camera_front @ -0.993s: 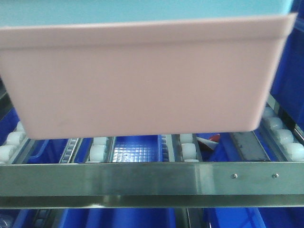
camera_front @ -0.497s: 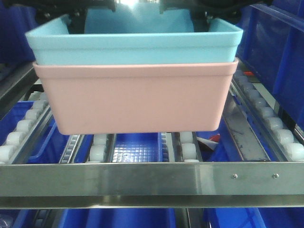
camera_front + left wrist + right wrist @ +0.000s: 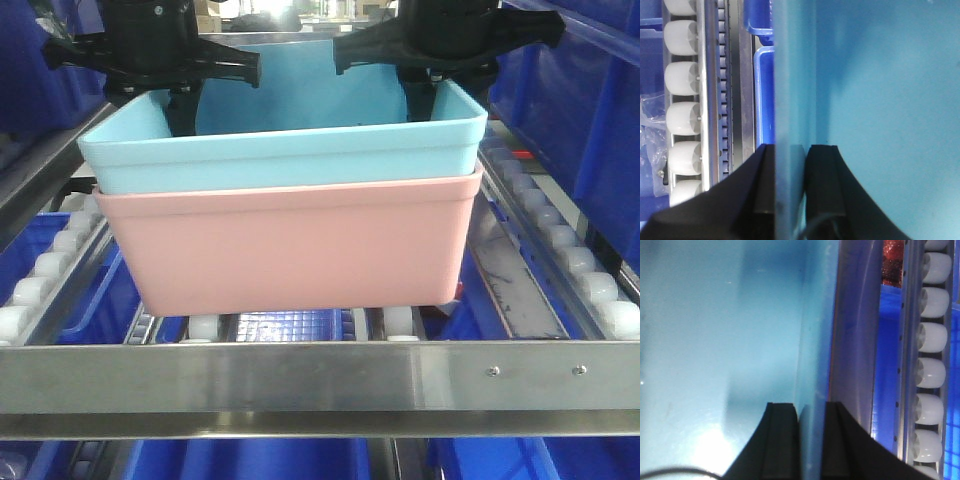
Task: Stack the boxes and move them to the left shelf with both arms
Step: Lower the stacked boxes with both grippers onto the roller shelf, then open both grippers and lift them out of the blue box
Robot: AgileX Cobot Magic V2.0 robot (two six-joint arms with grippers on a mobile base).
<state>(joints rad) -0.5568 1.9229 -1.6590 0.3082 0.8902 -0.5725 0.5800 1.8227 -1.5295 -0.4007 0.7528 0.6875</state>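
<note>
Stacking: done. The blue box point(image 3: 290, 150) is nested in the pink box point(image 3: 290, 250), mid-frame, over the middle shelf rollers; contact with them cannot be told.

Left pincer point(image 3: 790, 185): clamped on the blue box's wall. Right pincer point(image 3: 810, 440): likewise.

Remaining, by judgement: release, withdrawal.

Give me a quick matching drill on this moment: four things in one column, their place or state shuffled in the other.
1. blue box
2. pink box
3. left end effector
4. front bar

A. holds the other box nested in it
B. runs below and in front of the stack
C. nested on top
D. clamped on a blue wall

Pairs: 1-C, 2-A, 3-D, 4-B
</note>
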